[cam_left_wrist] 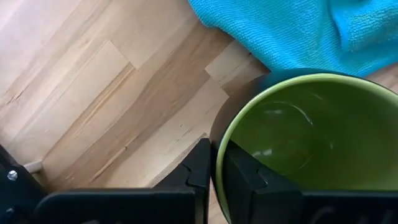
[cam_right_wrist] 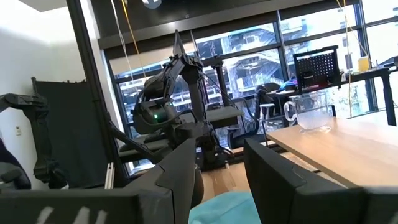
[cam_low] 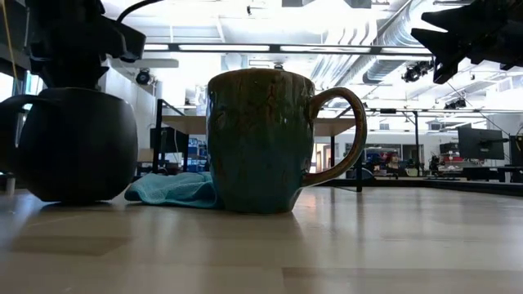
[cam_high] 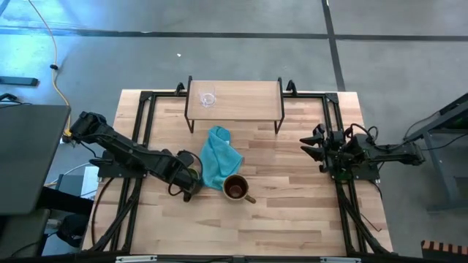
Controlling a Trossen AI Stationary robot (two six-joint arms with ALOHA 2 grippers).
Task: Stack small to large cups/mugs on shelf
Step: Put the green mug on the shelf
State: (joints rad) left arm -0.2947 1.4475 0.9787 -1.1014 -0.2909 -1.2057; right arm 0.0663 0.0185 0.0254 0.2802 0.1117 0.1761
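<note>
left gripper (cam_left_wrist: 212, 163) pinches the rim of the dark mug (cam_left_wrist: 298, 143), just left of the blue cloth (cam_high: 217, 157) | olive mug (cam_high: 236, 188) right of cloth | glass cup (cam_high: 208, 98) on shelf (cam_high: 248, 98) behind cloth | right gripper (cam_high: 313, 142) open, far right of cloth

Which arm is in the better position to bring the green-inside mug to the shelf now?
Left. Its tool is shut on the rim of the dark mug beside the cloth. The right tool waits open at the table's right edge, holding nothing. The shelf holds only the glass cup.
</note>
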